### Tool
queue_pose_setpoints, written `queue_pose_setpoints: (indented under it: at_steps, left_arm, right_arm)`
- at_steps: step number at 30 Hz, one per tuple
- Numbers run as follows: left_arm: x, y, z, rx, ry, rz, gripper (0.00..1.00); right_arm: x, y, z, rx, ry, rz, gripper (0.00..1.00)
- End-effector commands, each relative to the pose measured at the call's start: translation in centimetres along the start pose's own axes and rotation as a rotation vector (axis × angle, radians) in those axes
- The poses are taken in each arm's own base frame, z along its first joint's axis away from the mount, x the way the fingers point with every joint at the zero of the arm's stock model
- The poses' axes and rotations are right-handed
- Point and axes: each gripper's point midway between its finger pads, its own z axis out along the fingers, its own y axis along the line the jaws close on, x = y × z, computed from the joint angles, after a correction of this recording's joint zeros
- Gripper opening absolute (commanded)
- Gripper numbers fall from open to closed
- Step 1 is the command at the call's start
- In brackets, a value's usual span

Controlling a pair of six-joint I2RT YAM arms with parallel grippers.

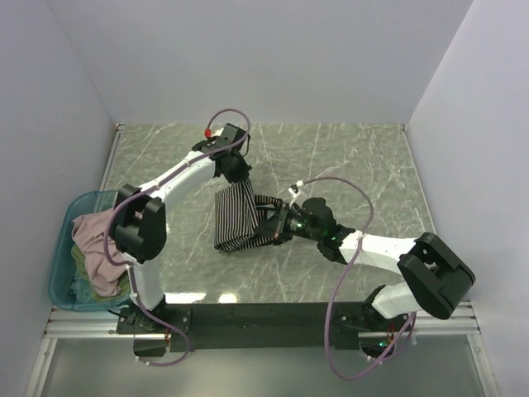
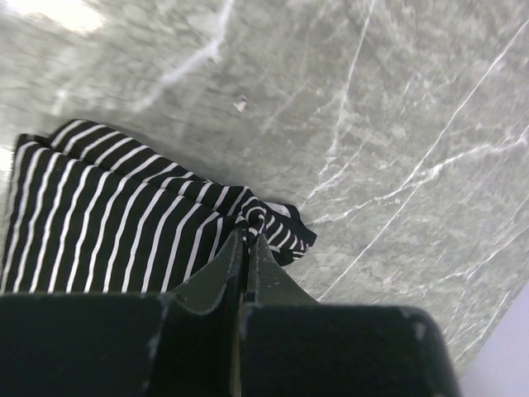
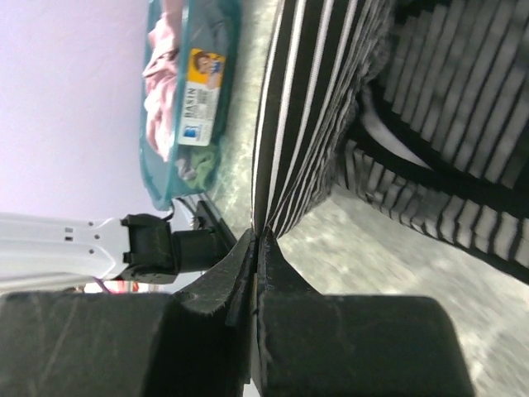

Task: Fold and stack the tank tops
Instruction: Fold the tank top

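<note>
The striped tank top point(image 1: 240, 217), at the middle of the bench point(image 1: 355, 157), is pinched by clenched left fingers point(image 2: 219, 277) at a bunched corner and clenched right fingers point(image 3: 231, 269) at one edge, so cloth could be slipped free or the fold skewed by uneven pulling.

A grey-green marbled table point(image 1: 364, 165) with thin white veins stands boxed in by plain pale walls point(image 1: 264, 58) at the left, far and right
</note>
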Motion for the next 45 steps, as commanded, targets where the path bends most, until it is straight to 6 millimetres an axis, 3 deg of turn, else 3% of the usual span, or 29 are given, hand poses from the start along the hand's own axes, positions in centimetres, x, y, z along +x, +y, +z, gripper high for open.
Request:
queue_pose_setpoints:
  at_steps: [1, 11, 16, 18, 22, 24, 28, 30, 31, 33, 34, 35, 37, 38, 39, 41, 45]
  left_arm:
    - [-1.6, -3.1, 0.1, 0.062, -0.070, -0.021, 0.01]
    - [2.3, -6.7, 2.9, 0.122, -0.008, 0.037, 0.02]
    - [4.1, -8.5, 4.1, 0.159, 0.018, 0.077, 0.09]
    - [4.6, -9.5, 4.3, 0.210, 0.018, 0.091, 0.17]
    - [5.1, -11.6, 3.4, 0.335, 0.032, 0.124, 0.32]
    - [4.6, -12.7, 2.0, 0.389, 0.019, 0.156, 0.41]
    - [2.4, -13.7, -0.7, 0.428, -0.027, 0.188, 0.52]
    - [0.5, -13.3, -2.6, 0.424, -0.072, 0.170, 0.55]
    - [-0.9, -12.3, -2.9, 0.398, -0.097, 0.141, 0.55]
    - [-2.4, -8.6, -2.6, 0.280, -0.124, 0.092, 0.53]
    - [-4.4, -7.0, -3.6, 0.252, -0.148, 0.031, 0.53]
    - [-3.8, -4.4, -2.7, 0.190, -0.121, 0.019, 0.51]
    - [-5.0, -2.2, -3.8, 0.175, -0.143, 0.003, 0.50]
    - [-4.2, -0.4, -3.2, 0.147, -0.129, 0.013, 0.50]
    - [-4.4, 0.0, -3.9, 0.154, -0.138, 0.018, 0.50]
    - [-3.5, 2.4, -3.2, 0.118, -0.113, 0.035, 0.50]
    - [-1.6, 3.3, -2.4, 0.155, -0.065, 0.079, 0.50]
  right_arm:
    - [-0.4, 0.9, -1.1, -0.053, -0.040, 0.013, 0.03]
    - [0.9, -3.9, -3.4, 0.053, -0.096, 0.068, 0.10]
    - [1.3, -5.6, -4.2, 0.102, -0.121, 0.094, 0.25]
    - [1.2, -5.8, -4.6, 0.111, -0.137, 0.096, 0.30]
    - [1.1, -7.1, -5.9, 0.185, -0.167, 0.085, 0.46]
    - [0.6, -7.6, -6.9, 0.240, -0.199, 0.068, 0.48]
    - [-3.1, -6.4, -7.9, 0.328, -0.282, -0.042, 0.56]
    - [-4.4, -7.5, -7.7, 0.425, -0.286, -0.071, 0.56]
    - [-5.6, -6.9, -7.5, 0.452, -0.277, -0.110, 0.57]
    - [-6.3, -8.5, -6.4, 0.535, -0.236, -0.128, 0.56]
    - [-7.6, -7.7, -5.8, 0.535, -0.240, -0.144, 0.56]
    - [-7.5, -9.2, -5.0, 0.584, -0.197, -0.165, 0.56]
    - [-8.6, -10.1, -3.5, 0.634, -0.162, -0.195, 0.54]
    - [-8.9, -10.3, -3.1, 0.650, -0.151, -0.203, 0.54]
    - [-9.1, -10.6, -2.8, 0.667, -0.141, -0.210, 0.54]
    - [-9.9, -11.4, -2.4, 0.723, -0.134, -0.230, 0.54]
    - [-10.7, -12.1, -2.0, 0.765, -0.126, -0.254, 0.54]
